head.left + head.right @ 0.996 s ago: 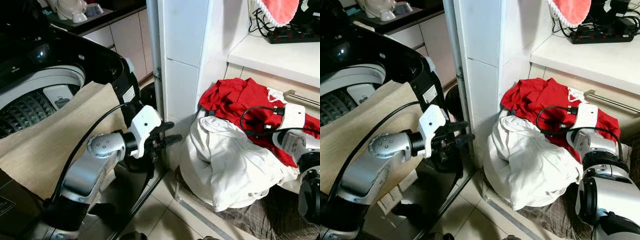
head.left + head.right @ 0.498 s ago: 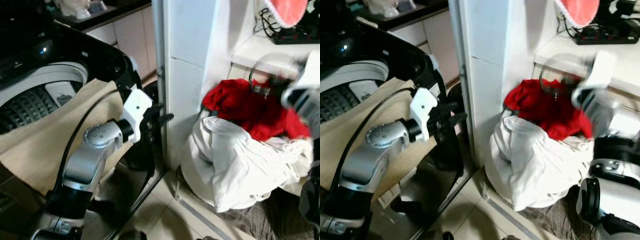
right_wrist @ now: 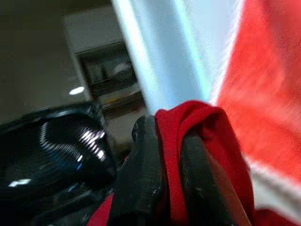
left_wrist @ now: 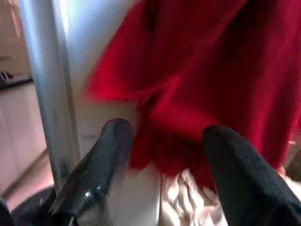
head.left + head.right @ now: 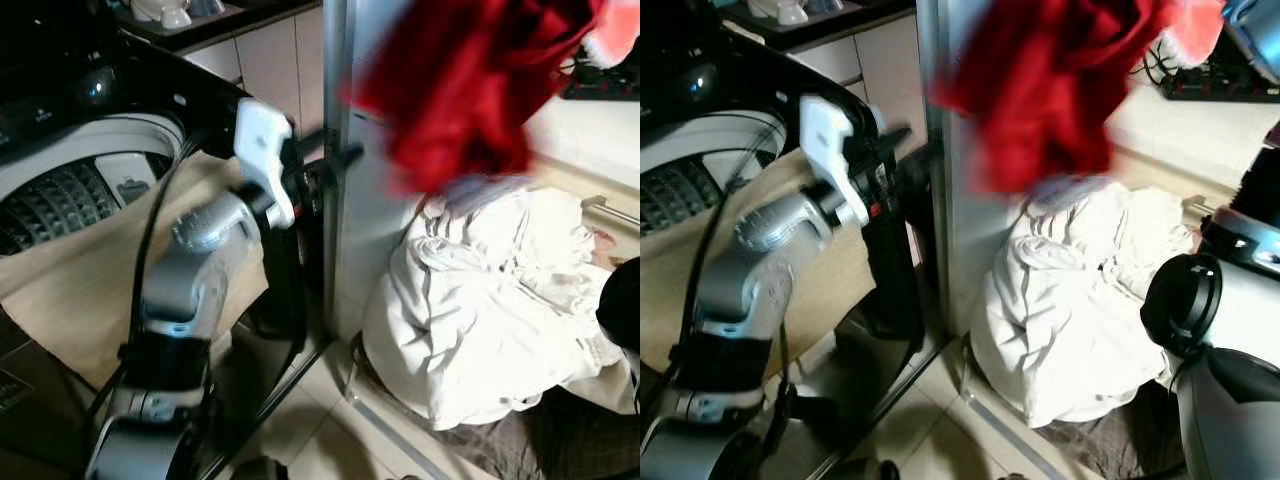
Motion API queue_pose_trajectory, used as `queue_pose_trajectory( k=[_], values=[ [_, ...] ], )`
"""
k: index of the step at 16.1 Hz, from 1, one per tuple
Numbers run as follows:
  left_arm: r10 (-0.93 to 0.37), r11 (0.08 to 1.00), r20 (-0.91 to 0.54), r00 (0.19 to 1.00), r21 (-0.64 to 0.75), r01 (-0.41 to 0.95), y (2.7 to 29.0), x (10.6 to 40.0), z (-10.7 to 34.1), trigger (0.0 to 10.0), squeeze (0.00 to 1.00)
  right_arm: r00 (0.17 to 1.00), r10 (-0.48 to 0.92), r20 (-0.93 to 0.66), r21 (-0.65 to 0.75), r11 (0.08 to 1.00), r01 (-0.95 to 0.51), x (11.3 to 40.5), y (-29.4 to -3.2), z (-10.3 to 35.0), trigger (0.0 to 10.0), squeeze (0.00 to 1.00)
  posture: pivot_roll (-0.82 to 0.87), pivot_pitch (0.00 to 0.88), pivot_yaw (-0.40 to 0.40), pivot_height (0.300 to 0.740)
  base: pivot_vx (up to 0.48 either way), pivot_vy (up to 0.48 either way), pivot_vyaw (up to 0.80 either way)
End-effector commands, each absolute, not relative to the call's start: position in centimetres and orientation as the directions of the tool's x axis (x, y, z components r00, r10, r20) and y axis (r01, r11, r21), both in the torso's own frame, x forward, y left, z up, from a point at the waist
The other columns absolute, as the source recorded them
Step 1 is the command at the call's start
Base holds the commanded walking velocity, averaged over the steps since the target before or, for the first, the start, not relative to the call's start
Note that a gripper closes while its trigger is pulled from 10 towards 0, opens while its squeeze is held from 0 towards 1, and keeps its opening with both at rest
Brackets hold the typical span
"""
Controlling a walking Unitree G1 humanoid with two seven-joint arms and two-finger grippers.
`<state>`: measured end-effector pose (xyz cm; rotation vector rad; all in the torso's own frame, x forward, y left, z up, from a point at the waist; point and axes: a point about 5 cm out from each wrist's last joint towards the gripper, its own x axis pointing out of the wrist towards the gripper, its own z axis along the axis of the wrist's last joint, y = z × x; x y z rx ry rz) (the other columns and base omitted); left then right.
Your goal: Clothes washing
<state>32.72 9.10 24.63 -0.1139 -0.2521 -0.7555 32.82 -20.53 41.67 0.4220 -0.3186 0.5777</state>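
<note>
one red garment [image 5: 455,85] in right gripper [image 3: 171,155]

A white tiled pillar [image 5: 375,230] with a metal corner strip [image 5: 333,180]; cream cabinets [image 5: 270,60] behind; pale floor tiles [image 5: 320,440].

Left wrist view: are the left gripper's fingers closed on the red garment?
No: the left gripper has its two black fingers spread apart, and the red garment hangs beyond them, ungripped.

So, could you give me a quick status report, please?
Right end effector shut on red cloth garment, lifted. Left end effector open beside it. White pillar stands beside washer.
</note>
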Motion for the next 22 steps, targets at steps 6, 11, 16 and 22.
queue_pose_trajectory(
  k=[6,11,16,22],
  values=[
    [-0.657,0.618,0.521,0.544,-0.041,0.785,7.9,31.6,29.6,10.0,1.0,0.762,0.615,0.204,0.378,0.668,-0.641,33.0,-15.6,35.7,0.0,0.0,-0.04,0.0,0.022,0.74,0.0,0.0,0.0],
    [-0.808,0.525,0.3,0.508,-0.025,0.851,5.2,31.2,25.3,10.0,0.0,0.745,0.638,0.195,0.402,0.641,-0.654,32.5,-14.6,35.1,0.0,0.0,-0.04,0.0,0.019,0.74,0.0,0.0,0.0],
    [-0.781,0.614,0.206,0.59,0.073,0.786,5.5,32.1,23.7,10.0,0.0,0.731,0.654,0.195,0.393,0.63,-0.67,31.8,-14.2,35.2,0.0,0.0,-0.06,0.0,0.027,0.74,0.0,0.0,0.0],
    [-0.685,0.728,0.191,0.703,0.14,0.672,6.7,33.6,23.4,2.9,0.0,0.708,0.676,0.203,0.393,0.606,-0.692,31.2,-13.2,35.1,0.0,0.0,-0.05,0.0,0.032,0.74,0.0,0.0,0.0]
  ],
)
